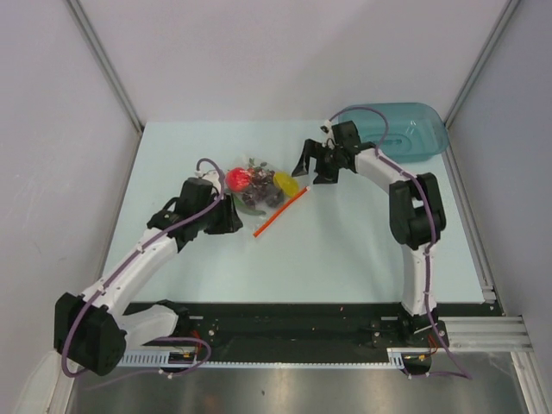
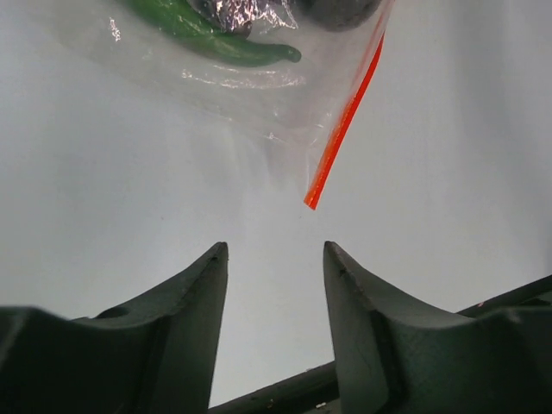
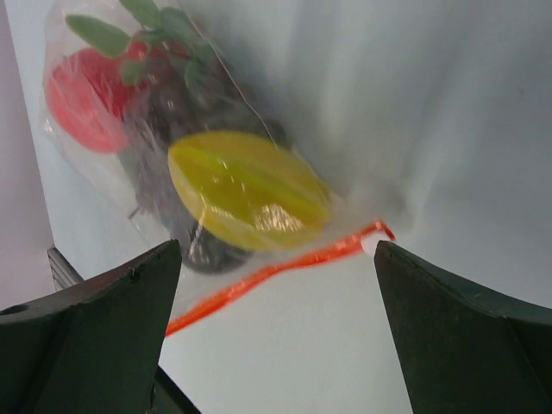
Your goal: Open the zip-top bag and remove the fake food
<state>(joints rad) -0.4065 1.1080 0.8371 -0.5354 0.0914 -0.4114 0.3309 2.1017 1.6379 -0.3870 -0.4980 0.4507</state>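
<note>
The zip-top bag (image 1: 259, 188) lies mid-table, clear, with an orange-red zipper strip (image 1: 280, 211) along its near right side. Inside are the fake food pieces: red fruit (image 1: 239, 178), yellow lemon piece (image 1: 285, 183), dark grapes (image 1: 261, 195). My left gripper (image 1: 231, 216) is open and empty just left of the bag; its view shows the strip's end (image 2: 341, 129) and the green vegetable (image 2: 216, 34) ahead. My right gripper (image 1: 312, 164) is open and empty just right of the bag; its view shows the lemon (image 3: 246, 188), red fruit (image 3: 82, 99), strip (image 3: 276, 269) and white slider (image 3: 373, 244).
A teal translucent tray (image 1: 405, 129) stands at the back right corner, behind the right arm. Grey walls close in the table on the left, right and back. A black rail runs along the near edge.
</note>
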